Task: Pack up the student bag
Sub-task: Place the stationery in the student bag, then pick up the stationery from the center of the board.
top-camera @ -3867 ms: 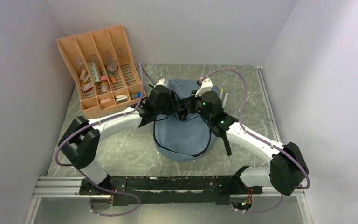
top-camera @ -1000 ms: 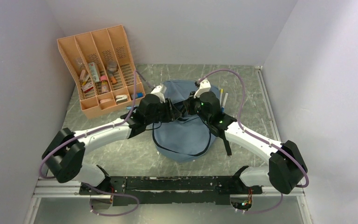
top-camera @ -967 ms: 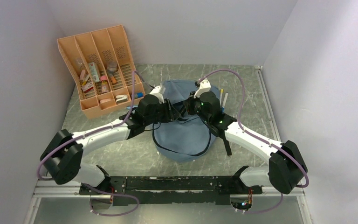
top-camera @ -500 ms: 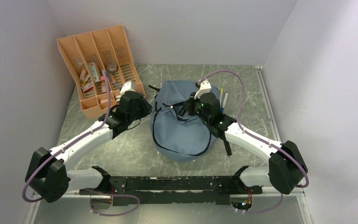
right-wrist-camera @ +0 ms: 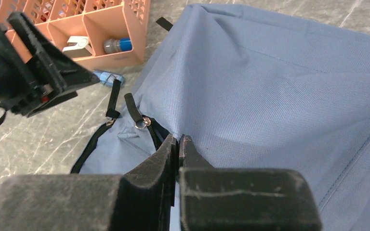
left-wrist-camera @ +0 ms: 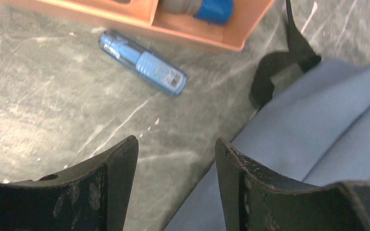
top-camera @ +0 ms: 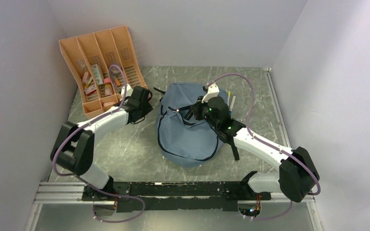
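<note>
The right gripper (right-wrist-camera: 178, 139) has its black jaws pressed together on a pinch of cloth of the student bag (right-wrist-camera: 279, 96), a soft, rounded grey-blue fabric backpack. The grip sits beside the bag's dark zipper, and a black zipper pull (right-wrist-camera: 137, 115) lies just left of the fingertips. The cloth rises in a ridge toward the grip.

The left gripper (left-wrist-camera: 176, 144) hangs at the bag's left edge with its jaws apart and nothing between them. One fingertip is over blue cloth, the other over bare table.

Left of the bag, a small clear-blue plastic tube (left-wrist-camera: 142, 61) lies on the grey marbled table (top-camera: 125, 149). Further left, an orange plastic divided rack (top-camera: 96, 33) holding small items leans against the wall. Pale lilac walls (top-camera: 183, 29) enclose the table behind the bag and on both sides.
</note>
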